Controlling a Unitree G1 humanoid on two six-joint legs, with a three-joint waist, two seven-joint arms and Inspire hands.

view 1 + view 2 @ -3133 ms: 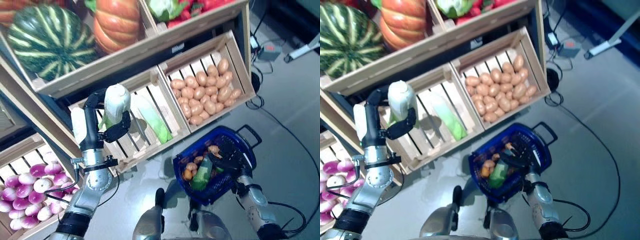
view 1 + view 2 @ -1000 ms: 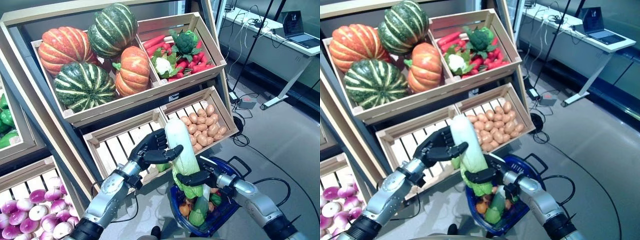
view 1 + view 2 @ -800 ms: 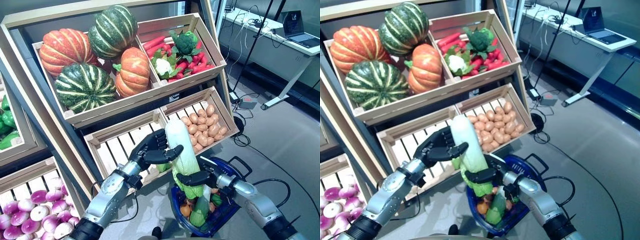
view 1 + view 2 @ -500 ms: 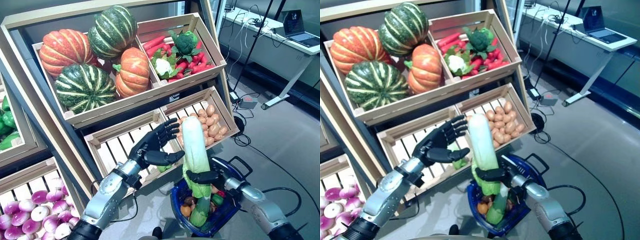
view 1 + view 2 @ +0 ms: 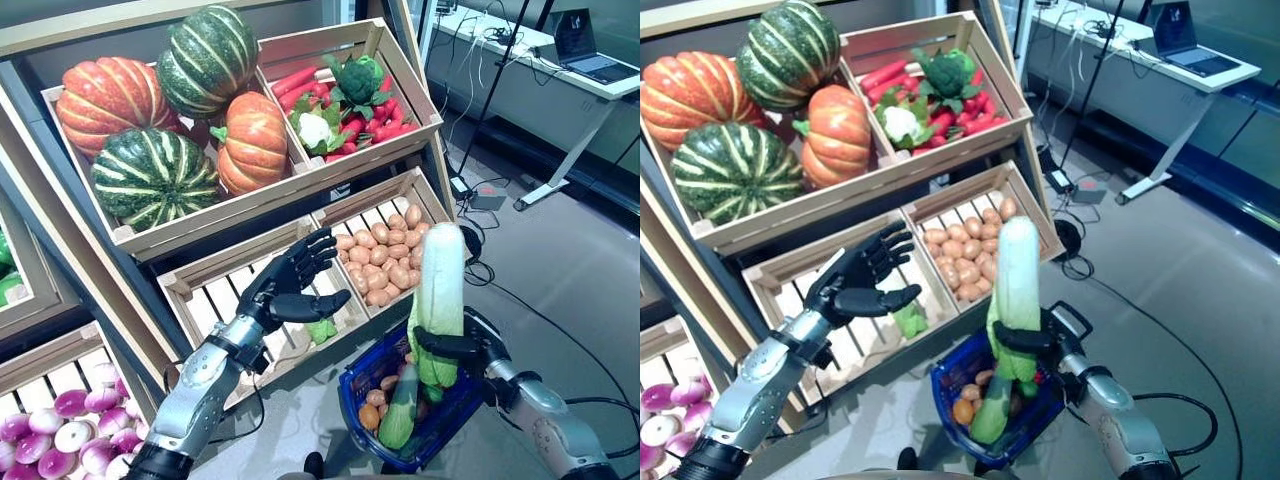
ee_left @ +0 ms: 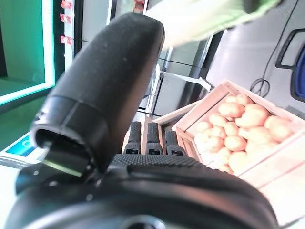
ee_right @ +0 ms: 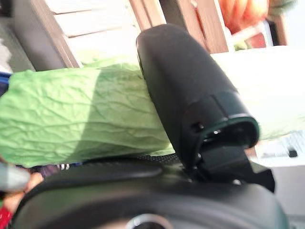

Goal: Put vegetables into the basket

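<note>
While the right hand [image 5: 462, 346] grips a long napa cabbage [image 5: 438, 290] near its green leafy end, thumb and fingers curled round it, the cabbage stands almost upright with its white end at twelve o'clock and its leafy end dipping into the blue basket [image 5: 352, 372]. That basket sits low at about five o'clock in the head views and already holds another napa cabbage [image 5: 397, 419] and some small orange and red vegetables [image 5: 369, 415].

At nine o'clock from the cabbage, well apart from it, the left hand [image 5: 283, 289] hovers with its fingers spread straight and thumb out, holding nothing, in front of a slatted wooden crate [image 5: 226, 301]. One more napa cabbage [image 5: 320, 329] lies at the crate's front corner, just under that hand.

At three o'clock from this crate a second crate holds potatoes [image 5: 385, 263]. On the shelf above, striped green and orange pumpkins [image 5: 155, 115] fill one crate, and red peppers, a cauliflower and broccoli [image 5: 343, 93] fill its neighbour. Purple-and-white turnips [image 5: 60, 435] lie in a crate at seven o'clock.

No writing or label can be read anywhere.
</note>
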